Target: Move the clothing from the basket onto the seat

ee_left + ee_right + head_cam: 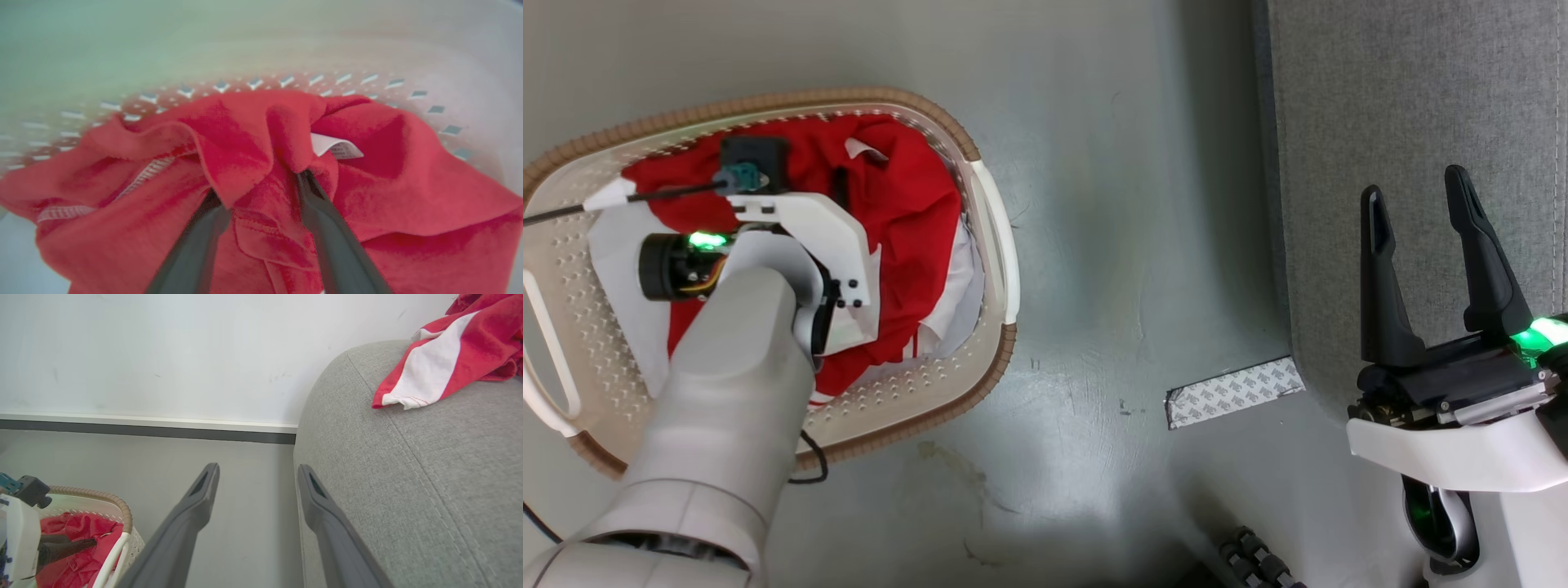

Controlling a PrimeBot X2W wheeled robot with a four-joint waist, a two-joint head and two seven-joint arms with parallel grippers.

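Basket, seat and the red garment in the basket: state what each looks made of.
Basket: apparently moulded plastic, cream, smooth, rows of small holes; the brown rim looks woven, perhaps moulded too. Seat: light grey upholstery fabric, matt, with visible weave and a stitched seam. Red garment: soft cloth, probably a cotton-like knit, matt, folding loosely, with stitched hems.

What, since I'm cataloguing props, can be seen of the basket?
The basket is oval, cream-white perforated plastic with a brown woven-look rim and white side handles. It stands upright on the grey floor, apart from the seat. Red-and-white clothing lies in it, and the left gripper reaches into that clothing.
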